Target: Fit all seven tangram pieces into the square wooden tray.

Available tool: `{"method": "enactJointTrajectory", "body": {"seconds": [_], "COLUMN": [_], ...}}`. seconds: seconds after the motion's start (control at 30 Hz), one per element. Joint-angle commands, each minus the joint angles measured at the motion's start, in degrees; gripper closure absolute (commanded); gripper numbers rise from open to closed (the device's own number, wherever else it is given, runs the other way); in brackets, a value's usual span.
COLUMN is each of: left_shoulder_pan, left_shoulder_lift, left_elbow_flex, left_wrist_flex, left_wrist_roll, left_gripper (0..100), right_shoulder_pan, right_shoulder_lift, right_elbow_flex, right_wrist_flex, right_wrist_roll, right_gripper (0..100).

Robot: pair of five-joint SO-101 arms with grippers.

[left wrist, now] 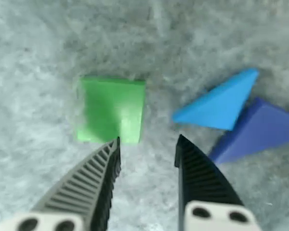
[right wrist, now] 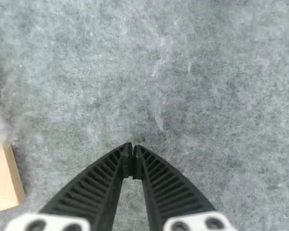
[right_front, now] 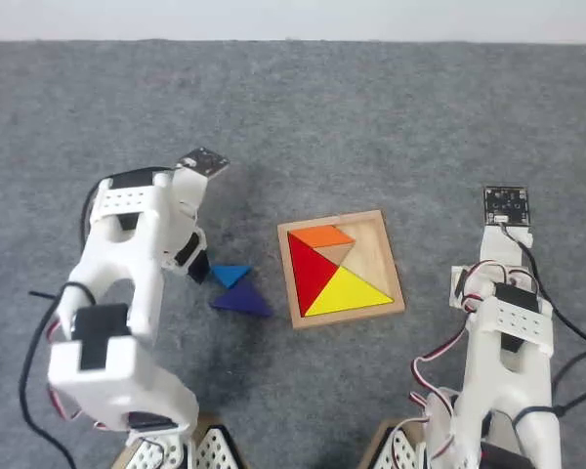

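The square wooden tray (right_front: 396, 262) lies a little right of centre in the high view, on the grey felt-covered bench (right_front: 391, 117), turned slightly off square to the frame. Four pieces sit inside it. An orange piece (right_front: 322, 235) is along the upper left edge, a small tan triangle is just below it, a red triangle (right_front: 308, 269) is against the left wall, and a yellow triangle (right_front: 350, 292) is along the lower edge. The upper right part of the tray floor is bare wood.

Left of the tray, on the felt, a light blue triangle (right_front: 230, 276) sits just above a dark blue triangle (right_front: 240, 301), and the two touch at a corner. The left arm (right_front: 127, 254) fills the left side of the frame, and its tip is beside these two pieces.

In the left wrist view the left tool (left wrist: 148, 139) is released, with its fingers spread and nothing between them. A green square (left wrist: 111, 110) lies flat on the felt, with one fingertip at its near edge. The light blue triangle (left wrist: 216, 106) and dark blue triangle (left wrist: 260, 130) are off to the other side.

The right arm (right_front: 508, 332) stands at the lower right, well apart from the tray. The right tool (right wrist: 132, 148) is clenched, tips pressed together on nothing, over bare felt, with a corner of the tray (right wrist: 2, 183) at the frame's edge.
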Motion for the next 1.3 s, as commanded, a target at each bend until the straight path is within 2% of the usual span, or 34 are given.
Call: {"method": "enactJointTrajectory", "body": {"seconds": [0.0,0.27,0.7,0.93,1.03,1.13,1.27], "left_shoulder_pan": [-0.4,-2.1,-0.1,0.4,1.8,2.3,1.5], "left_shoulder_lift": [5.0,12.6,13.6,14.2,14.2,14.2,14.2], "left_elbow_flex": [-6.6,-14.9,-11.4,-14.2,-14.6,-15.5,-17.5], "left_wrist_flex": [-1.2,-1.1,4.8,9.5,9.8,9.5,9.7], "left_wrist_roll": [-1.0,-1.1,-6.1,-6.1,-5.5,-1.5,-1.5], "left_gripper": [81,82,83,78,78,78,78], "right_shoulder_pan": [-0.1,-0.1,-0.1,-0.1,-0.1,-0.1,-0.1], "right_shoulder_lift": [-0.5,-0.5,-0.5,-0.5,-0.5,-0.5,-0.5], "right_elbow_flex": [-1.8,-1.8,-1.8,-1.8,-1.8,-1.8,-1.8], "right_wrist_flex": [-1.0,-1.1,-1.1,-1.1,-1.1,-0.9,-0.9], "right_wrist_roll": [-0.4,-0.4,-0.4,-0.4,-0.4,-0.4,-0.4], "right_gripper": [98.8,98.8,98.8,98.8,98.8,98.8,98.8]}}
